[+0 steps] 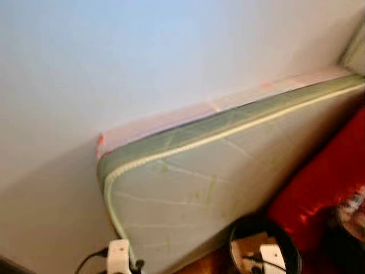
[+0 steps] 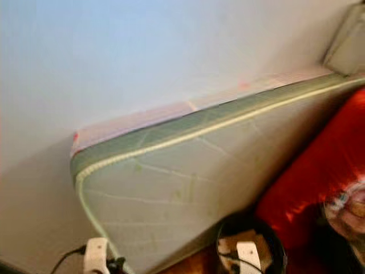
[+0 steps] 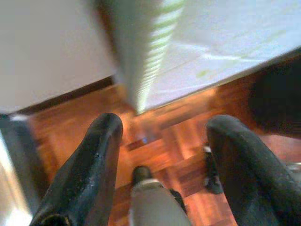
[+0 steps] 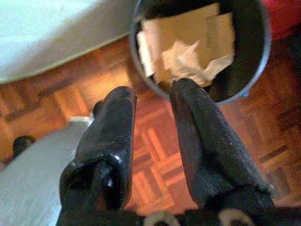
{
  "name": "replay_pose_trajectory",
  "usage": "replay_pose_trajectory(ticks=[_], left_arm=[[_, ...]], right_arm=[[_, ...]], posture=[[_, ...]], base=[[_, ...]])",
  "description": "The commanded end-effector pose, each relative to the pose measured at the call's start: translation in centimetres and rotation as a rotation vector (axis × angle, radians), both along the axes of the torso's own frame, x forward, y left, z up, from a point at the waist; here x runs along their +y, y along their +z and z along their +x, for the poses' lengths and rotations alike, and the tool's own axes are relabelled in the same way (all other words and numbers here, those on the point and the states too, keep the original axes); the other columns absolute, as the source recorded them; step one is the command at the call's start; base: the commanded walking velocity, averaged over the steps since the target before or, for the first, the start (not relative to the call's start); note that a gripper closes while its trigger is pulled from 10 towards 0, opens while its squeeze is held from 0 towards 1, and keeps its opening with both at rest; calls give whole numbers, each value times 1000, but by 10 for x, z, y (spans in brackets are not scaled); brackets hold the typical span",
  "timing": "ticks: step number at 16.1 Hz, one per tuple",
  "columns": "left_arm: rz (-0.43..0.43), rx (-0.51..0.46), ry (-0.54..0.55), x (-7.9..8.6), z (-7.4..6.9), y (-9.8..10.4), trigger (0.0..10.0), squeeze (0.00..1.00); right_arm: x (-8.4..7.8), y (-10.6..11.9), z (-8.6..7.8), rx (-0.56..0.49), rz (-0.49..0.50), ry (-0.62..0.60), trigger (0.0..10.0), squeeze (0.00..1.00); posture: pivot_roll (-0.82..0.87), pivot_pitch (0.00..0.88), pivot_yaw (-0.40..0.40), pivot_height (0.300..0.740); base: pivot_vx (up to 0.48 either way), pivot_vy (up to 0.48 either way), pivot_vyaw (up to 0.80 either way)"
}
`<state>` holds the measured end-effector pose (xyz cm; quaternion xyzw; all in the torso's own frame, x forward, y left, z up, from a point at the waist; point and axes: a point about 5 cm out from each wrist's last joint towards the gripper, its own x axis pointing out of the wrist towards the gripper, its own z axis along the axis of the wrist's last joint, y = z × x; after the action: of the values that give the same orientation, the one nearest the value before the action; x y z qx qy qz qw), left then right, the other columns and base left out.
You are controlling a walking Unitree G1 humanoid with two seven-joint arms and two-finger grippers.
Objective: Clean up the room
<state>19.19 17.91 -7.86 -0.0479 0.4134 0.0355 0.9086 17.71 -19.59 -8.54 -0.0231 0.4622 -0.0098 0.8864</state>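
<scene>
Left eye view: a pale quilted mattress [image 1: 194, 188] with green piping stands on edge against a plain white wall [image 1: 114, 63], a glossy red cushion [image 1: 325, 188] beside it. The floor [image 4: 155, 155] is reddish wood parquet. The right gripper [image 4: 153, 101] hangs with jaws apart and empty; just beyond its fingertips stands a round dark bin [image 4: 256, 70] holding crumpled paper and cardboard scraps [image 4: 188, 42]. The left gripper [image 3: 162, 125], jaws wide apart and empty, hangs above the parquet with the mattress's lower corner ahead.
</scene>
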Motion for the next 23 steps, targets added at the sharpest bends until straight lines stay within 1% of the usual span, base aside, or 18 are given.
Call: replay_pose_trajectory(ticks=[1,2,4,7,11,21,23], left_arm=[[70,36,-82,23,27,16,10000,0],[69,34,-80,23,28,16,10000,0],[70,36,-77,23,28,16,10000,0],[87,36,-90,23,29,17,10000,0],[85,37,-85,23,29,17,10000,0],[81,32,-71,23,30,17,10000,0],[81,32,-69,23,30,17,10000,0]], right_arm=[[-13,10,16,-30,165,-174,10000,0],[-14,10,17,-33,162,-171,10000,0],[-14,11,18,-54,165,-181,10000,0],[-14,11,19,-54,167,-194,10000,0],[-15,11,19,-49,162,-196,10000,0],[-16,12,19,-40,151,-167,10000,0],[-16,13,21,-59,152,-177,10000,0]], posture=[[-97,0,42,740],[-96,0,41,740],[-86,0,35,740],[-90,0,34,740],[-93,0,32,740],[-95,6,27,740],[-94,8,29,740]], base=[[0,0,-763],[0,0,-763],[0,0,0],[0,0,0],[0,-393,0],[0,-400,-751],[0,-398,0]])
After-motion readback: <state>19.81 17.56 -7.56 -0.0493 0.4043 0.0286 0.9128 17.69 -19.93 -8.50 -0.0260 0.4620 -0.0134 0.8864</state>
